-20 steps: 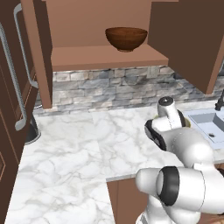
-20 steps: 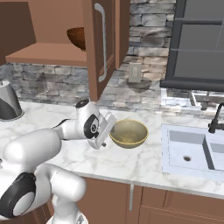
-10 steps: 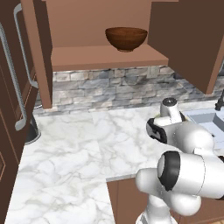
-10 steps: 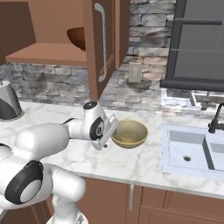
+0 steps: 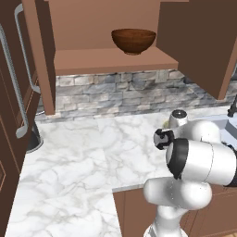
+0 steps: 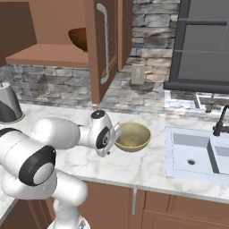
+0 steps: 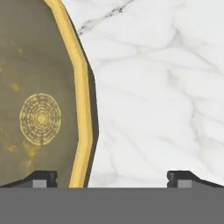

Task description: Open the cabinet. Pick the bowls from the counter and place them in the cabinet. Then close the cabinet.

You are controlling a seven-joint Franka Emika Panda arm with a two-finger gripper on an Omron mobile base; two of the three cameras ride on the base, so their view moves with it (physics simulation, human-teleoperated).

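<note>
The cabinet [image 5: 111,60] stands open, its right door [image 6: 106,44] swung out. On its shelf sits the dark wooden bowl [image 5: 133,40] [image 6: 78,38]. The pale bowl [image 6: 133,136] rests on the marble counter [image 6: 147,166]. My gripper [image 6: 118,136] is low at that bowl's left rim. In the hand view the gripper [image 7: 113,178] is open, and the bowl's yellow rim [image 7: 82,131] runs between the fingertips [image 7: 43,178], with the bowl's inside [image 7: 39,118] to the left and bare counter [image 7: 153,87] to the right. In the left base view my arm [image 5: 199,157] hides the pale bowl.
A kettle [image 6: 9,106] stands at the counter's left end. The sink [image 6: 197,154] with a dark faucet [image 6: 221,123] lies right of the bowl. A black-framed unit [image 6: 201,40] hangs above it. A tall dark door [image 5: 9,92] flanks the left side.
The arm has swung right and the hand has come in over the pale bowl's left rim. The jaws stayed wide. Neither bowl moved.
</note>
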